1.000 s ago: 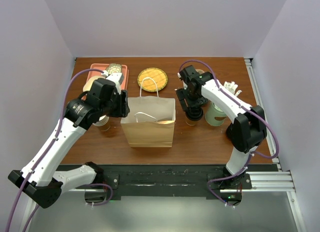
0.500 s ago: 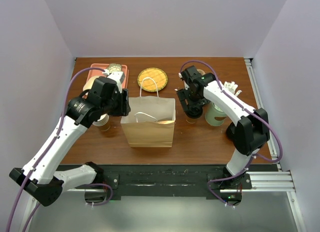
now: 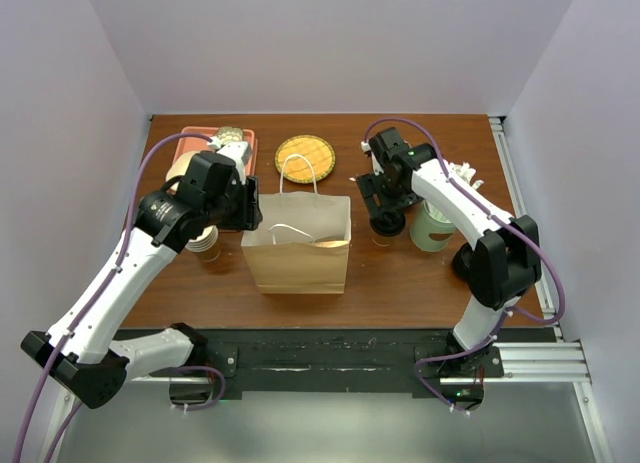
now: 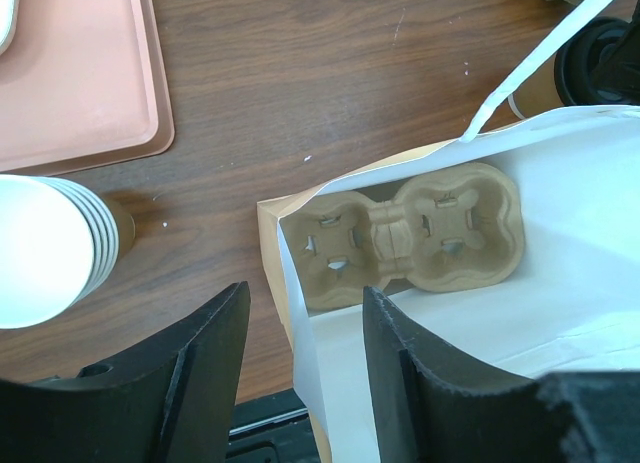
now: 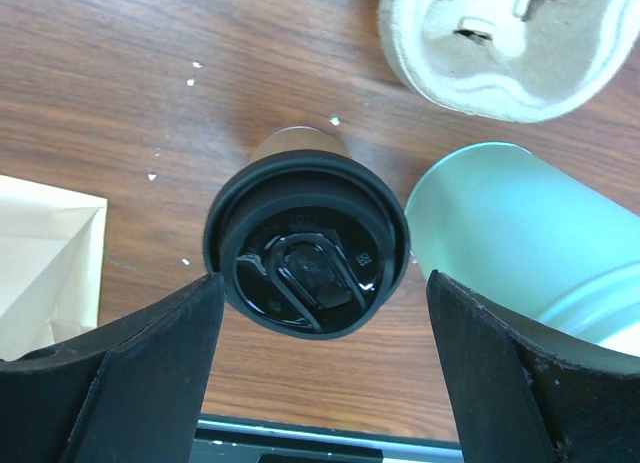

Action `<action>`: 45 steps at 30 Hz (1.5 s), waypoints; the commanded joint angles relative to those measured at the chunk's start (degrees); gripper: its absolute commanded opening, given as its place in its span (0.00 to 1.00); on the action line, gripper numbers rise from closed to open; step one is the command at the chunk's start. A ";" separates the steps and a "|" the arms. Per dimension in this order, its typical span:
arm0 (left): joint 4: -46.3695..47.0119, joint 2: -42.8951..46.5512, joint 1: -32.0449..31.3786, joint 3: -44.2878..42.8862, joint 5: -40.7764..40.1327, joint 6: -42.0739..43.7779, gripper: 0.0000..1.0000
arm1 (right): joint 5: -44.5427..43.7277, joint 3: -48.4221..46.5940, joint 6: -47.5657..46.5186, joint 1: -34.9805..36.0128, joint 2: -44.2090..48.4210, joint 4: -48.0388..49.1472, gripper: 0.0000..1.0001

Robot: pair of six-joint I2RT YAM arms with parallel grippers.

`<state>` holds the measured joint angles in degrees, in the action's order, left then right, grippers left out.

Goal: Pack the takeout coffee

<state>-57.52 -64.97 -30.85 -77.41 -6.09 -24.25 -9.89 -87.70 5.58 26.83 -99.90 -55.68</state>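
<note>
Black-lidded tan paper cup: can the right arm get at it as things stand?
Probably yes. The right end effector hangs open above the black-lidded tan paper cup, a finger on either side, nothing between. The pale-green cup stands close to one finger.

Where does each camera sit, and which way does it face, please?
Top external: above and behind the bases, looking down on table, left arm, right arm, paper bag.
Left wrist: slanting down into the bag at the cup carrier; left gripper open.
Right wrist: straight down on the takeout coffee, between the open right gripper.
Shared: all three show the bag.
</note>
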 commanded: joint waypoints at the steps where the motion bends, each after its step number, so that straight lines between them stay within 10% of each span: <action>1: 0.83 0.19 0.18 -2.31 0.29 1.40 0.54 | 2.42 0.78 -1.89 -0.11 0.67 1.80 0.86; 40: -1.19 2.83 0.18 -2.05 -1.30 -0.18 0.55 | 2.24 3.77 -2.25 -0.11 -1.09 4.35 0.85; 45: -0.67 2.57 0.18 -1.96 -1.12 -0.62 0.54 | 2.77 3.77 -2.59 -0.11 -1.18 4.44 0.72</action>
<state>-58.92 -63.13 -30.85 -77.41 -6.83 -24.45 -6.44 -83.85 3.84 26.83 -100.42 -51.79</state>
